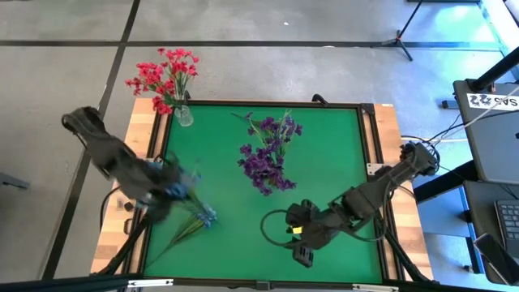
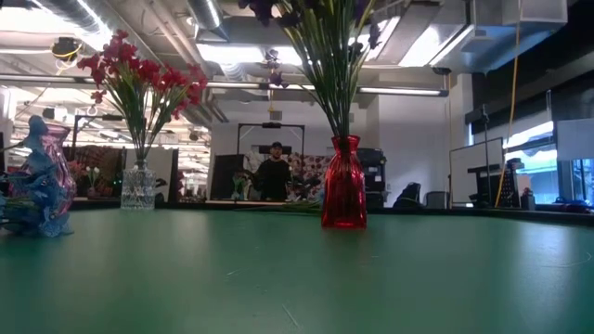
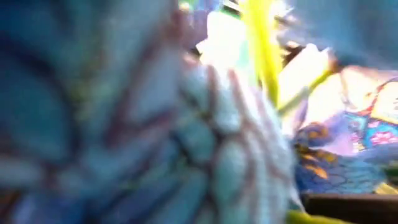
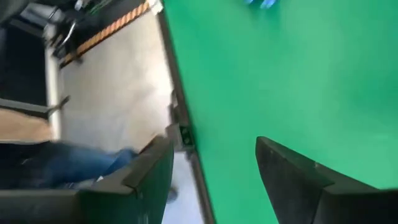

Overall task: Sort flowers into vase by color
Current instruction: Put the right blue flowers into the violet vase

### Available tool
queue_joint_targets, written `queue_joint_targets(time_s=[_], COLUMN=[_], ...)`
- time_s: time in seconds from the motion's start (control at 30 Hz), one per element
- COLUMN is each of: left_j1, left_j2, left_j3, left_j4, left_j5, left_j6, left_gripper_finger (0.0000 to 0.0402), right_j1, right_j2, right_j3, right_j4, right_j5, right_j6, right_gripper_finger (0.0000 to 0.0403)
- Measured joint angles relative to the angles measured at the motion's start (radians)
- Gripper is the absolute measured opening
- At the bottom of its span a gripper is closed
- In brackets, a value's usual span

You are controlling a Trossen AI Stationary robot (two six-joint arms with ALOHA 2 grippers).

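The green table (image 1: 324,162) held purple flowers (image 1: 268,158) in a red vase (image 2: 343,195) at its middle, well apart from both pincers. Red flowers (image 1: 166,77) stood in a clear vase (image 1: 184,115) at the far corner beyond the left pincer (image 1: 166,193), which was clamped on blue flowers (image 1: 195,212). The right pincer (image 1: 302,239) hung nearby, fingers (image 4: 292,174) apart, holding nothing.

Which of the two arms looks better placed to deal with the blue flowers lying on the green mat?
The left. Its hand is already shut right at the blue flowers near the mat's left edge. The right hand is open and empty over bare green mat, well away from them.
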Motion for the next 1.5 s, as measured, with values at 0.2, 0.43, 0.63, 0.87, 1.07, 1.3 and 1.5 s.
queue_joint_targets(time_s=[0.2,0.43,0.63,0.87,1.07,1.3,1.5], left_j1=[0.025,0.095,0.174,0.278,0.368,0.443,0.464], left_j2=[-0.045,-0.062,-0.088,-0.132,-0.181,-0.263,-0.303], left_j3=[0.23,0.277,0.244,0.177,0.175,0.175,0.13], left_j4=[-0.456,-0.614,-0.616,-0.619,-0.617,-0.617,-0.616], left_j5=[-0.038,-0.063,-0.049,0.033,0.119,0.163,0.187], left_j6=[-0.029,0.045,0.171,0.369,0.466,0.512,0.504], left_gripper_finger=[0.0001,0.0001,0.0001,0.0001,0.0001,0.0001,0.0001], right_j1=[0.02,0.017,0.017,0.017,0.017,0.017,0.017], right_j2=[0.001,0.003,0.003,0.004,0.004,0.004,0.004], right_j3=[0.0,0.0,0.0,0.0,-0.001,-0.001,-0.001], right_j4=[-0.01,-0.007,-0.005,0.001,0.014,0.057,0.053], right_j5=[0.081,0.102,0.113,0.135,0.136,0.136,0.166], right_j6=[0.07,0.125,0.152,0.193,0.23,0.257,0.253], right_gripper_finger=[0.023,0.023,0.023,0.023,0.023,0.023,0.023])
